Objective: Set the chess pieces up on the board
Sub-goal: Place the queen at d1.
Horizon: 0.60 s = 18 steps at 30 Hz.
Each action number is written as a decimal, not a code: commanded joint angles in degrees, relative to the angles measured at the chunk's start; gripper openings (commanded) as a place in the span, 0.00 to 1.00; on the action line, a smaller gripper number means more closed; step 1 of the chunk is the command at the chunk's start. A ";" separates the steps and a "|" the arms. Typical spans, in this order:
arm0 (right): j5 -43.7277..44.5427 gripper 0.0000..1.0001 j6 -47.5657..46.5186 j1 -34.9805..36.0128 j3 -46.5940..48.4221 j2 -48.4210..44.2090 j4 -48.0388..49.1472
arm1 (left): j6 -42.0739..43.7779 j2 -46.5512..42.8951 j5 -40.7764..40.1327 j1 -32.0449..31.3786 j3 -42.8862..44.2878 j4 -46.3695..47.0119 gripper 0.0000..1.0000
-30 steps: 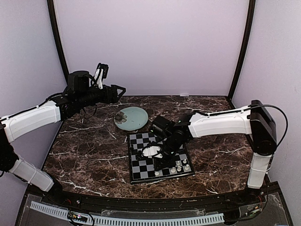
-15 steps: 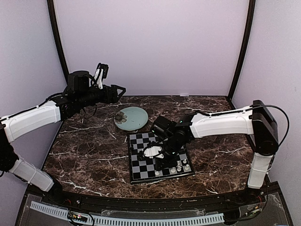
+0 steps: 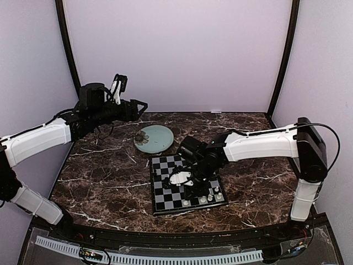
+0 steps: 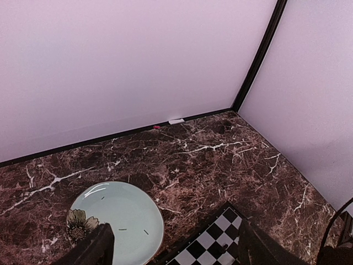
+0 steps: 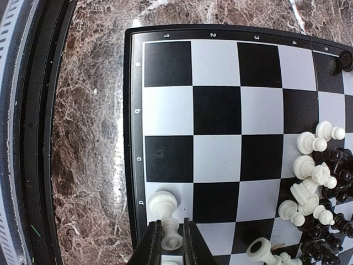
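The board [image 5: 220,110] fills the right wrist view, and in the top view it lies mid-table [image 3: 160,201]. My right gripper [image 5: 171,243] is shut on a white chess piece [image 5: 172,236] low over the board's near edge row. It is the white piece [image 5: 162,203] on the edge square. A heap of white and black pieces [image 5: 320,187] lies on the board's right side, and one black piece [image 5: 346,59] stands apart. In the top view the right gripper [image 3: 191,193] hangs over the board's near rows. My left gripper [image 3: 140,105] is open and empty, high at the back left.
A round pale green plate [image 3: 154,138] with a flower print sits behind the board and also shows in the left wrist view [image 4: 118,221]. Several white pieces [image 3: 210,197] stand along the board's near edge. Purple walls close in the back and sides.
The right gripper has shifted slightly over the board's near rows with the white piece still in it. The left arm has not moved.
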 commanded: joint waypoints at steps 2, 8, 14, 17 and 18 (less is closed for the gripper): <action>0.77 0.15 -0.10 0.71 0.68 -0.98 -0.94 | -0.13 -2.08 0.65 -0.08 0.12 -0.06 0.80; 0.41 0.23 -0.16 1.20 1.07 -0.41 -1.06 | -0.08 -2.26 0.62 -0.06 0.13 -0.13 0.80; 0.41 0.27 -0.20 1.41 1.51 -0.60 -1.46 | -0.05 -2.41 0.66 -0.05 0.13 -0.13 0.80; 0.25 0.28 -0.21 1.36 1.60 -0.61 -1.67 | -0.09 -2.41 0.67 -0.06 0.12 -0.13 0.80; 0.24 0.29 -0.26 1.40 1.68 -0.60 -1.72 | -0.06 -2.41 0.63 -0.06 0.13 -0.13 0.80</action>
